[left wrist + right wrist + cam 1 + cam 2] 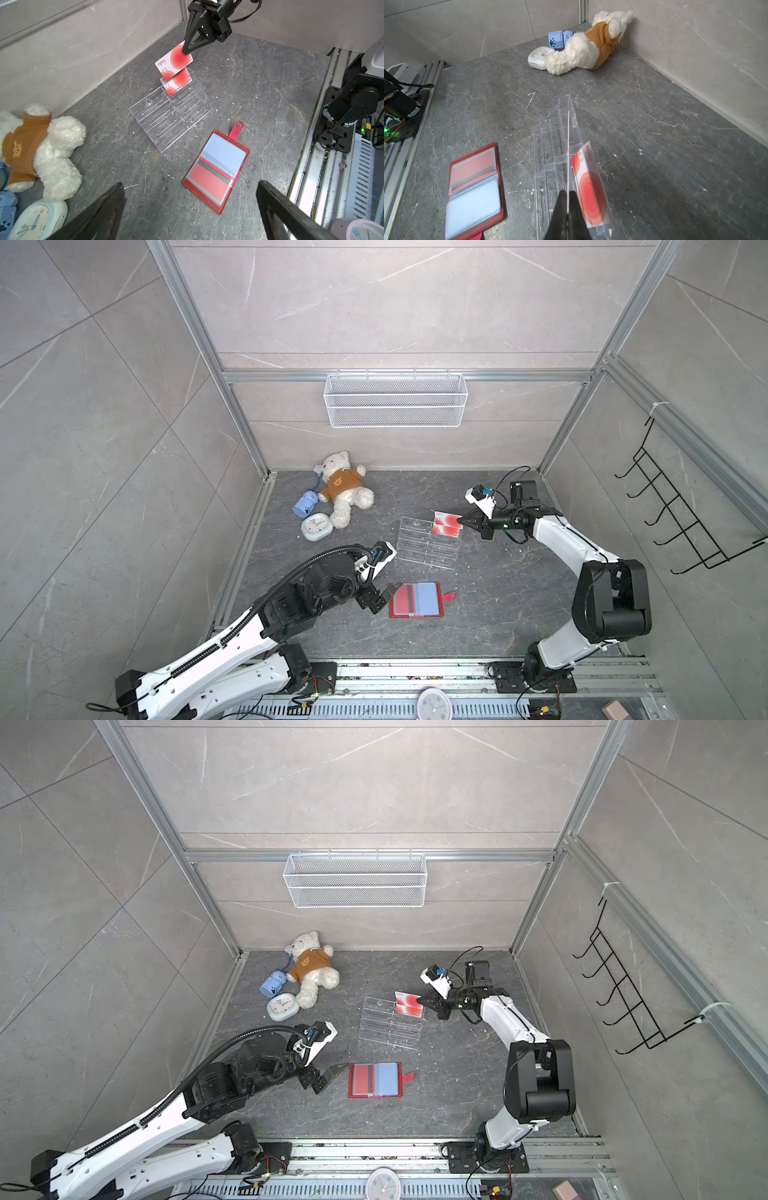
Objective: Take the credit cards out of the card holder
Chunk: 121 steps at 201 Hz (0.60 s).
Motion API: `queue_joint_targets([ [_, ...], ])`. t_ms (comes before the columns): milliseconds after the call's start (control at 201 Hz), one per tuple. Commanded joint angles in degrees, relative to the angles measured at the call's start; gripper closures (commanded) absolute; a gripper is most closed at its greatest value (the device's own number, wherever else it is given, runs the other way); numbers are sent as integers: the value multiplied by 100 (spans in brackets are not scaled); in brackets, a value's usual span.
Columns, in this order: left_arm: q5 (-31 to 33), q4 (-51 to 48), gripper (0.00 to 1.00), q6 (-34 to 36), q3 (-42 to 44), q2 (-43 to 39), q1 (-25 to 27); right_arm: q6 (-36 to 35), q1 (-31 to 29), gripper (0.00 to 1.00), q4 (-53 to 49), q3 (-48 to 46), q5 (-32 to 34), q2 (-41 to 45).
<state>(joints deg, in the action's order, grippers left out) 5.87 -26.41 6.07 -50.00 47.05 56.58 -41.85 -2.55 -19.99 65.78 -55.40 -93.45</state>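
Pinching credit card in right gripper over acrylic rack. Align edge-on, lower straight, release only once seated. Leave left gripper wide by card holder.

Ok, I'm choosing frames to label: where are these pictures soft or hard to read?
Left wrist view: the left gripper has dark, unfocused jaws, the card holder sharp. Right wrist view: the card holder looks slightly smeared; the pinched credit card shows only as a thin white line. In both top views the clear rack is faint against the dark surface.
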Motion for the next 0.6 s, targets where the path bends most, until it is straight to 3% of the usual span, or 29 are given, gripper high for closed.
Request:
queue_joint_targets([
  [0, -11, 336, 0, 148, -257, 82, -41, -191, 26, 100, -212, 232, -195, -169],
  [597, -78, 273, 0, 276, -441, 323, -59, -237, 89, 100, -163, 387, -289, -603],
])
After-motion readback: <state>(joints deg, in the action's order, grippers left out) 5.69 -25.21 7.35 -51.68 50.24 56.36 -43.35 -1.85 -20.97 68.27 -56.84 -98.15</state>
